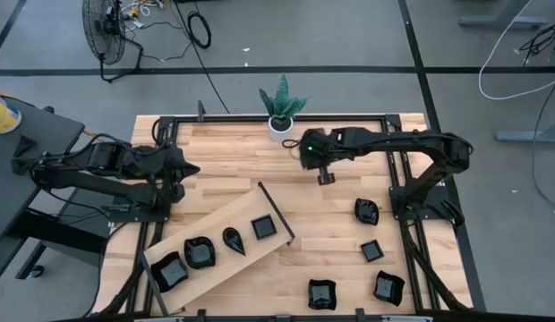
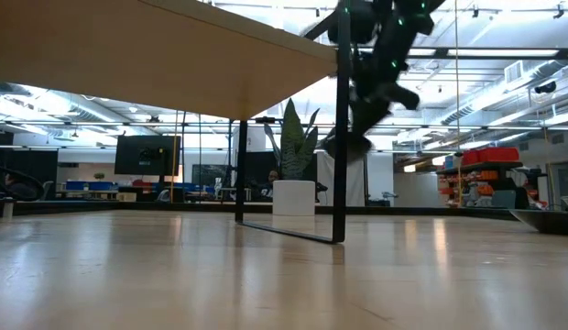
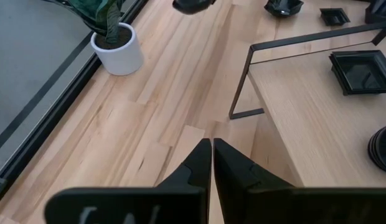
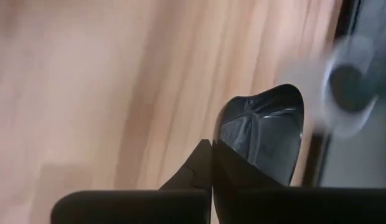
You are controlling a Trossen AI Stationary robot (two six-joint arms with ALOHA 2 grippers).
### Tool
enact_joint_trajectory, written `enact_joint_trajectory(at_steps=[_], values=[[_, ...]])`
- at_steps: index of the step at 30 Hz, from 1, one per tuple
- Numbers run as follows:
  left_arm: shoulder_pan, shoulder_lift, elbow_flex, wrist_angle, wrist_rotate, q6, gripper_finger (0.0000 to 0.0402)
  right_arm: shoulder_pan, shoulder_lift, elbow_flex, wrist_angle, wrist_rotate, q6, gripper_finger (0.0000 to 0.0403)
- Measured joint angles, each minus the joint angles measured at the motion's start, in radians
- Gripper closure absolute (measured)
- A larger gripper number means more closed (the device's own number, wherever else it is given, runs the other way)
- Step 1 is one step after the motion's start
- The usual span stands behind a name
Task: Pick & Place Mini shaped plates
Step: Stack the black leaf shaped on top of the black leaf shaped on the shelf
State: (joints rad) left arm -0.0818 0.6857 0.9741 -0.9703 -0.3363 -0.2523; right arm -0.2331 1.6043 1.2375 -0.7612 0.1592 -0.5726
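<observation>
Light wooden tabletop (image 1: 340,206) carries a raised pale wooden board (image 1: 226,241) holding four glossy black mini plates (image 1: 199,252). Right gripper (image 1: 324,176), mid-table, clenched on a black teardrop plate (image 4: 264,134); board lies toward the left arm. Left gripper (image 3: 212,155) closed, empty.

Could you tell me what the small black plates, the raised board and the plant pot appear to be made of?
The small black plates look like glazed ceramic or glossy plastic: they show bright highlights, and I cannot tell which. The raised board appears to be light, matte wood with visible grain, on thin black legs, probably metal. The plant pot looks like smooth white ceramic or plastic.
</observation>
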Motion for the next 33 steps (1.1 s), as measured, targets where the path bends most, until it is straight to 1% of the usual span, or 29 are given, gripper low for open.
enact_joint_trajectory(at_steps=[4, 8, 13, 16, 22, 33], values=[[0.0, 0.0, 0.0, 0.0, 0.0, 0.0, 0.0378, 0.034, 0.0, 0.013, 0.122, -0.07, -0.246, 0.0403], [0.0, 0.0, 0.0, 0.0, 0.0, 0.001, 0.0379, 0.049, 0.01, 0.013, 0.195, -0.071, -0.428, 0.0403], [0.0, 0.0, 0.0, 0.0, 0.0, 0.002, 0.0378, 0.044, 0.056, 0.013, 0.251, -0.074, -0.59, 0.0403], [0.0, 0.0, 0.0, 0.0, 0.0, 0.002, 0.0378, 0.035, 0.099, 0.013, 0.289, -0.074, -0.625, 0.0403], [0.0, 0.0, 0.0, -0.001, 0.0, 0.002, 0.0378, 0.035, 0.191, 0.013, 0.414, -0.067, -0.631, 0.0403], [0.0, 0.0, 0.0, -0.002, 0.0, 0.003, 0.0378, 0.035, 0.332, 0.012, 0.67, -0.063, -0.689, 0.0403]])
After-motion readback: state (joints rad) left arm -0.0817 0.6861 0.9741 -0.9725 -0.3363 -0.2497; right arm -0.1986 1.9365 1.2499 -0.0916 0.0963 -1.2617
